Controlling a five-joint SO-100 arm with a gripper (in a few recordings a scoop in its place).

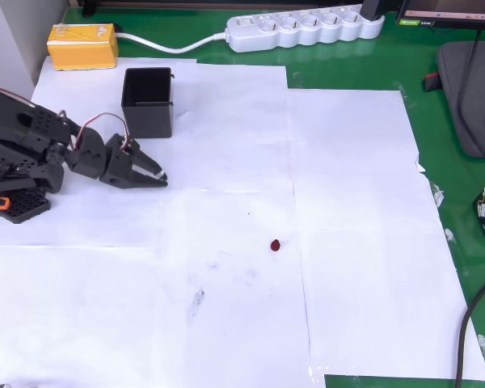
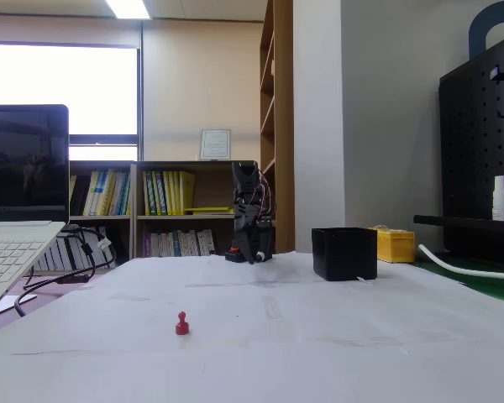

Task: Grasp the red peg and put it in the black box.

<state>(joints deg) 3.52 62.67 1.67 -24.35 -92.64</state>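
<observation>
Hovering folded, gripper closed beside black box

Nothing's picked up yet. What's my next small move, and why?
Probably swing the gripper out across the white paper toward the red peg. The peg stands alone, well away from the fingertips, and the gripper sits empty beside the black box. Whether it's open is unclear.

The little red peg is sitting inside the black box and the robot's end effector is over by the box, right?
Not quite. The red peg isn't inside the black box; in the overhead view it sits on the white paper, well away from the box. The end effector is indeed near the box.
</observation>
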